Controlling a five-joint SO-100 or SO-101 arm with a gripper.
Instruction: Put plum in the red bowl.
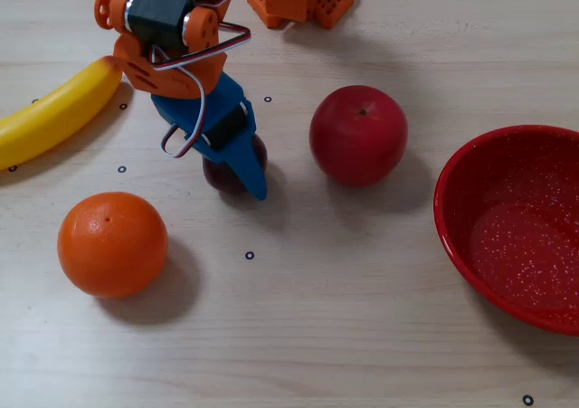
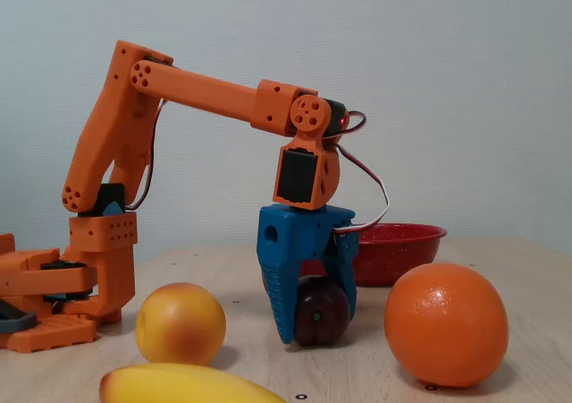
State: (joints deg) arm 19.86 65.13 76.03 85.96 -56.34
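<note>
Showing one plum (image 2: 322, 312), one red bowl (image 1: 452, 211), one gripper (image 2: 315, 321) clamping plum.

My orange arm rises from its base at the left of the fixed view, upper link leaning up and right, forearm sloping gently down to the wrist. From the wrist my blue hand (image 2: 313, 327) points straight down, fingertips just above the counter. Its two fingers are drawn in against the plum (image 2: 323, 312), one on each side, gripping it. In the overhead view my hand (image 1: 237, 166) covers most of the plum (image 1: 220, 174), long finger tip pointing toward the bottom edge.
</note>
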